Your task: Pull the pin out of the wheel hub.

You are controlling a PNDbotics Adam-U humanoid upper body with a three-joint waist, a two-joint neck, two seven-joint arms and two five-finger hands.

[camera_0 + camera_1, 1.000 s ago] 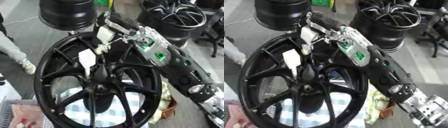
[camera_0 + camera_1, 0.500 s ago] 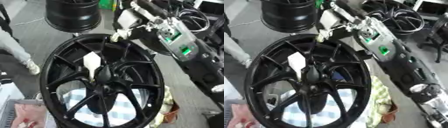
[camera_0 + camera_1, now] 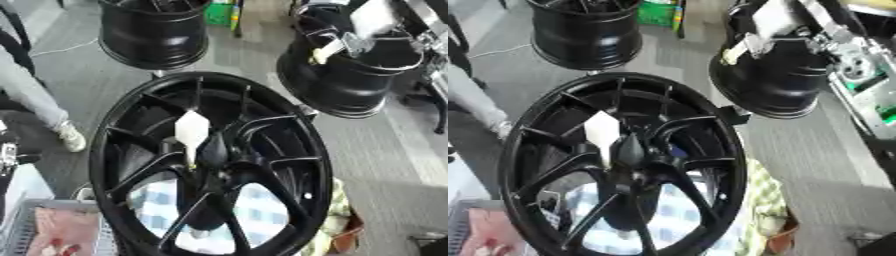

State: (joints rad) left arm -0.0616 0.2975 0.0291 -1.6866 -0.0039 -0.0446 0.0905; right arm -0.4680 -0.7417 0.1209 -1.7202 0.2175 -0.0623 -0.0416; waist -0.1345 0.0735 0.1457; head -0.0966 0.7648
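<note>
A large black spoked wheel [image 3: 262, 130] stands tilted in the middle of both views. A white pin [image 3: 191, 131] with a flat white head and a thin stem sticks up beside the dark centre cone of the hub [image 3: 214, 150]. My right hand [image 3: 773, 19] is at the top right, well above and to the right of the wheel, in front of another black rim. It touches neither the pin nor the wheel. One finger [image 3: 744, 46] points down and to the left, and nothing is held. My left hand shows only in part, at the far left edge of the left view.
Two other black rims stand behind, one at the top left [image 3: 153, 35] and one at the top right [image 3: 350, 85]. A person's grey trouser leg and shoe [image 3: 68, 139] are at the left. A grey basket [image 3: 48, 230] sits at the lower left, with checked cloth [image 3: 767, 200] under the wheel.
My right hand has gone from the wheel's upper rim up and to the right, away from the pin. The pin stays at the hub. The whole view has also shifted.
</note>
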